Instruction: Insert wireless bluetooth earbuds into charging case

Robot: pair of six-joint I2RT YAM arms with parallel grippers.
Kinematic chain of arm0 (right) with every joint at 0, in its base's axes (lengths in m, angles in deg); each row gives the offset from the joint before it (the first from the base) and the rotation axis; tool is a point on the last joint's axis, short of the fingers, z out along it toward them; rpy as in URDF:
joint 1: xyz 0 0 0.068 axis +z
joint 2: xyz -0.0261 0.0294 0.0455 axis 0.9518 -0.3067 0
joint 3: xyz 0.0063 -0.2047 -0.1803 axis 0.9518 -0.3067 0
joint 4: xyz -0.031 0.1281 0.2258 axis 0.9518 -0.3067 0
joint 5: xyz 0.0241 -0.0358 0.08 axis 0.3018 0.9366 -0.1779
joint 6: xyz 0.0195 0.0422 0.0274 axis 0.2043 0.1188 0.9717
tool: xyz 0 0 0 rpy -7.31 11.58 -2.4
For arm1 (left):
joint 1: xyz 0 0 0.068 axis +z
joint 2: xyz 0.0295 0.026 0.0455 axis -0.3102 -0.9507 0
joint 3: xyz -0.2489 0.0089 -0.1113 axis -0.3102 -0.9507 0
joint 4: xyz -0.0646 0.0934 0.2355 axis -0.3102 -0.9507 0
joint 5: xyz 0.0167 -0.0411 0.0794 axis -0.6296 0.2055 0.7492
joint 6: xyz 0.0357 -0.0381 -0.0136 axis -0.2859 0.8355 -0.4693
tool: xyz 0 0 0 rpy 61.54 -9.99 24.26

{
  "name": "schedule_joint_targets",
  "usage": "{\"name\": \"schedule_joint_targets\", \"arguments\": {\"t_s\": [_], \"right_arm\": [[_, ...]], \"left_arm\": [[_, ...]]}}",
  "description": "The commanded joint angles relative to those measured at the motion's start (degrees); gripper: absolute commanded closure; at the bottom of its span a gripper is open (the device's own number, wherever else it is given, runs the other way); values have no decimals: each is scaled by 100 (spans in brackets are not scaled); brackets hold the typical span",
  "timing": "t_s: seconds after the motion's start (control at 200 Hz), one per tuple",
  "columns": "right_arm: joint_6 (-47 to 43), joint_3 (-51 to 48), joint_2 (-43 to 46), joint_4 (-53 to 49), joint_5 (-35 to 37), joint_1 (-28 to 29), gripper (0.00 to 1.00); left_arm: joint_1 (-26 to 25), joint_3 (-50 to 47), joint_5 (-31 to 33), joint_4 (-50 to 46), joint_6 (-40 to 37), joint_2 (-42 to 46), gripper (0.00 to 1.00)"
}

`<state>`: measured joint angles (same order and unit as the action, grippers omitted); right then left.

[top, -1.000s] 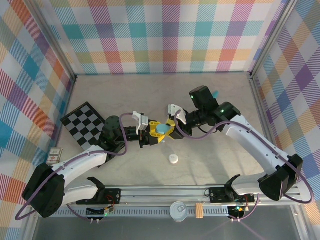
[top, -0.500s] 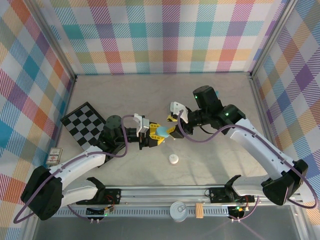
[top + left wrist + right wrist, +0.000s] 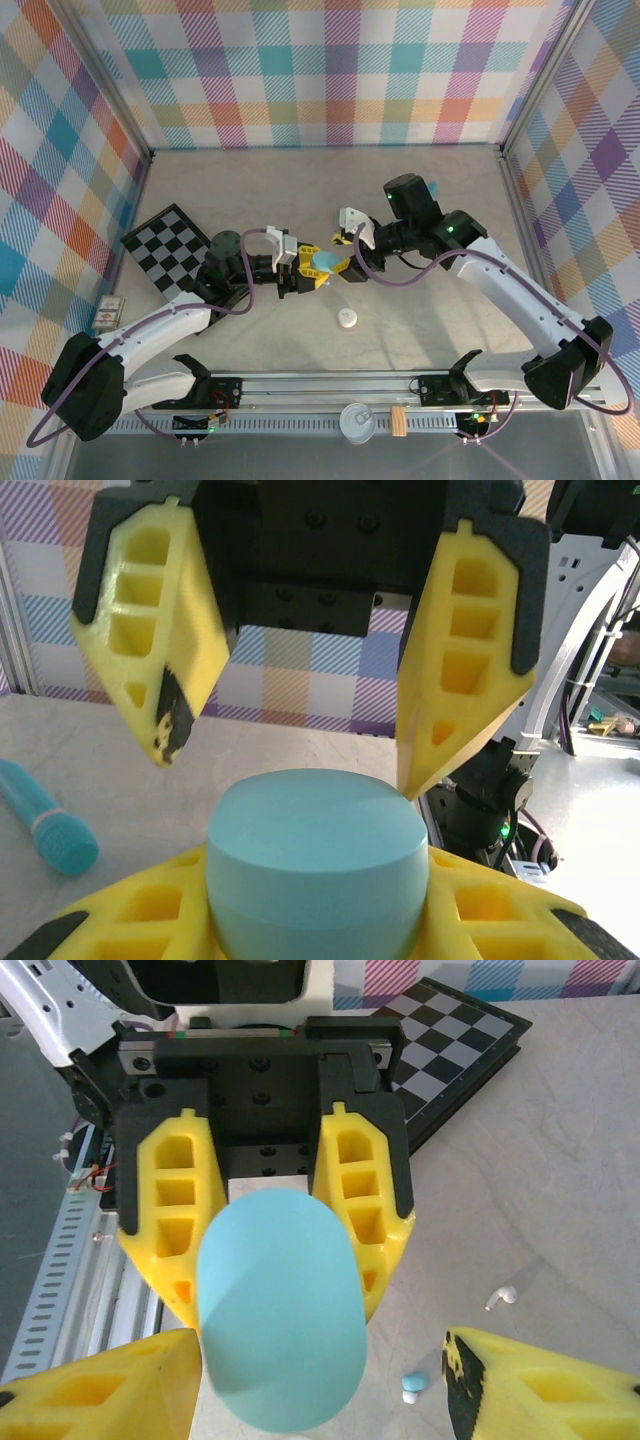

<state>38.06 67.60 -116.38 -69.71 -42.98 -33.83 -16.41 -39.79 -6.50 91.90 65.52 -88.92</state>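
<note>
A pale blue charging case (image 3: pixel 323 260) hangs above the table's middle, lid closed, with my left gripper (image 3: pixel 310 270) shut on its lower part. In the left wrist view the case (image 3: pixel 315 865) sits between my yellow fingers (image 3: pixel 480 900). My right gripper (image 3: pixel 346 262) faces it from the right, open, its fingers (image 3: pixel 465 670) standing either side of the case's top without squeezing it. In the right wrist view, under the case (image 3: pixel 280 1310), two earbuds lie on the table: a white one (image 3: pixel 502 1297) and a pale blue one (image 3: pixel 413 1384).
A white round case (image 3: pixel 347 319) lies on the table in front of the grippers. A folded checkerboard (image 3: pixel 170 245) sits at the left. A teal pen-like stick (image 3: pixel 45 825) lies behind the right arm. The checked walls stand on three sides.
My right gripper's jaws have spread apart off the blue case. My left gripper keeps the case in the same place.
</note>
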Motion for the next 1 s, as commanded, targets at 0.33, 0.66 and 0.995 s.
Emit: {"name": "schedule_joint_targets", "arguments": {"t_s": [0.33, 0.66, 0.995], "right_arm": [[497, -37, -28, 447, 595, -59, 35], [657, 5, 64, 438, 547, -173, 35], [858, -127, 232, 804, 927, -283, 34]], "left_arm": [[-50, 54, -161, 325, 34, 42, 69], [-50, 71, -220, 187, -75, 66, 69], [-50, 111, -234, -44, -212, 125, 69]]}}
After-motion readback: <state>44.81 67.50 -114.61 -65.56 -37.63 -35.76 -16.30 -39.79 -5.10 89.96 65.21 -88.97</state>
